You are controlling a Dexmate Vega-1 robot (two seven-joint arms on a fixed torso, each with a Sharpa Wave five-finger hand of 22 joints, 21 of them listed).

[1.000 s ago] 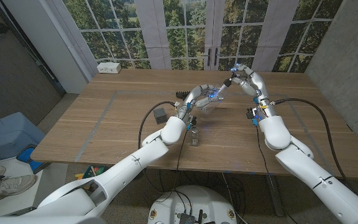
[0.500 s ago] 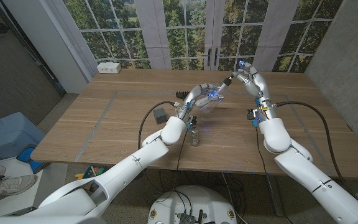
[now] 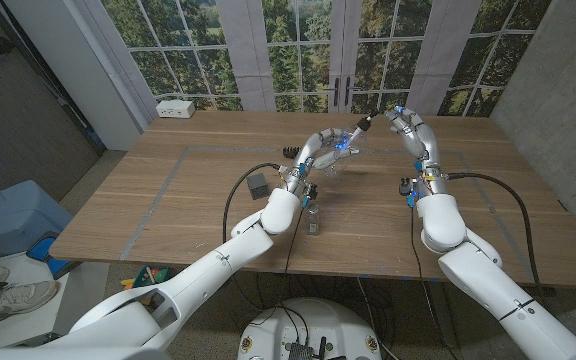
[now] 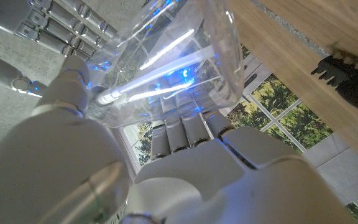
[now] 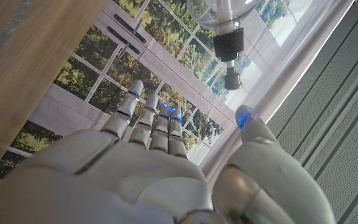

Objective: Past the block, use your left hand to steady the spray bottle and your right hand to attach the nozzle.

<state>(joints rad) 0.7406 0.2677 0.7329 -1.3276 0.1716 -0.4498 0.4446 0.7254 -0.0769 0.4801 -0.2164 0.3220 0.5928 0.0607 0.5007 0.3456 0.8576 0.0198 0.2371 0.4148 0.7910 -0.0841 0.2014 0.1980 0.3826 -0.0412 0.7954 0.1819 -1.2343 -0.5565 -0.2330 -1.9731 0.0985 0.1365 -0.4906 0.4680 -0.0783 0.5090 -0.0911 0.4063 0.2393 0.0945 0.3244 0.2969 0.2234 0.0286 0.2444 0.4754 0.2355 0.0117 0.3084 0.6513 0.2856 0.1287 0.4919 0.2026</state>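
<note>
Near the front edge of the worktop [image 3: 168, 200], a small clear container stands between the two arms, unmoved since a second ago. Past it, the left robot hand [image 3: 318, 155] grips the clear spray bottle [image 3: 340, 152] off the surface, neck tilted toward the right; it has lifted slightly since then. The black nozzle [image 3: 364, 125] sits on the bottle's neck. The right robot hand [image 3: 408, 128] has drawn back from the nozzle and now hangs just beside it, fingers apart, holding nothing. A white power strip [image 3: 176, 108] lies at the far left corner.
</note>
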